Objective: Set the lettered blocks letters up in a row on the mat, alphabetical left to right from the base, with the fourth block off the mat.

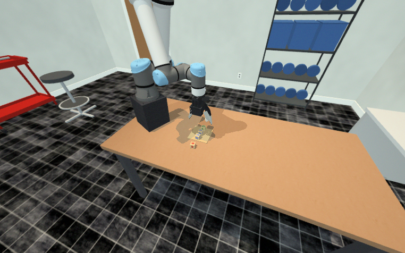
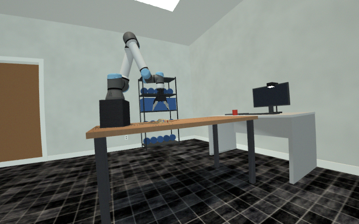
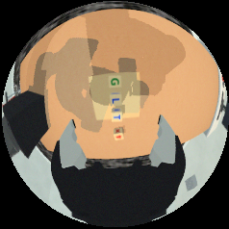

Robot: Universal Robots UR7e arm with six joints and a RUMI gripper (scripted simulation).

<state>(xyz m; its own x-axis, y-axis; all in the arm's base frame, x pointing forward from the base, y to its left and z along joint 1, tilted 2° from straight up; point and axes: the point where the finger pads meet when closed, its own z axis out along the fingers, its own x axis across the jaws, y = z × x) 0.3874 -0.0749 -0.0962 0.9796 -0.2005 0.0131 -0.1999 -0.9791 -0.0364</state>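
The gripper point(image 3: 116, 139) is hovering spread and empty above the mat point(image 3: 132, 79), seemingly leaving the lettered blocks point(image 3: 115, 100) placed.

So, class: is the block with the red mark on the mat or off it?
Off. The red-marked block sits on the bare table, just outside the mat's edge.
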